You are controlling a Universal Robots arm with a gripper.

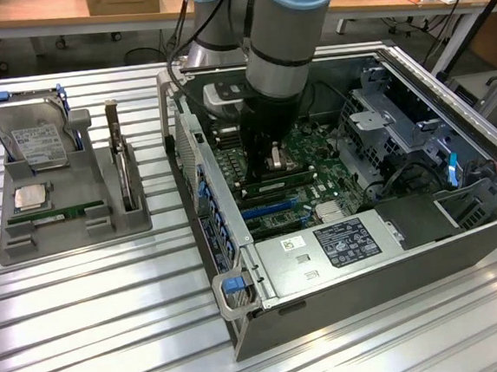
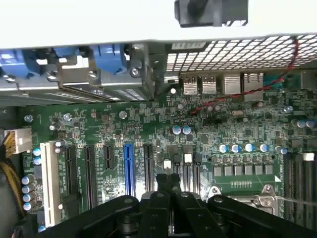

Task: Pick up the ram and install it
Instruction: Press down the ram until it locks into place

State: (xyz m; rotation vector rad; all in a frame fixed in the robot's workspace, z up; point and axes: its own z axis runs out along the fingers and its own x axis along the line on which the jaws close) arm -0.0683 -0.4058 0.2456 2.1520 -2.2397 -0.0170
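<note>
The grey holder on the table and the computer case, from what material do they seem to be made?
The grey holder looks like matte plastic, perhaps printed: dull, even grey, with moulded slots. The computer case looks like sheet metal: thin folded edges, with a grey, slightly shiny finish. The table seems to be ribbed aluminium, bright and reflective.

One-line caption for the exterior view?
Robot arm reaches into the open computer case above the motherboard; gray parts tray alongside.

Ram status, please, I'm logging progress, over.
Gripper low inside the case, over the motherboard. Ram lying in the grey tray, exterior view's left. Nothing on it.
</note>
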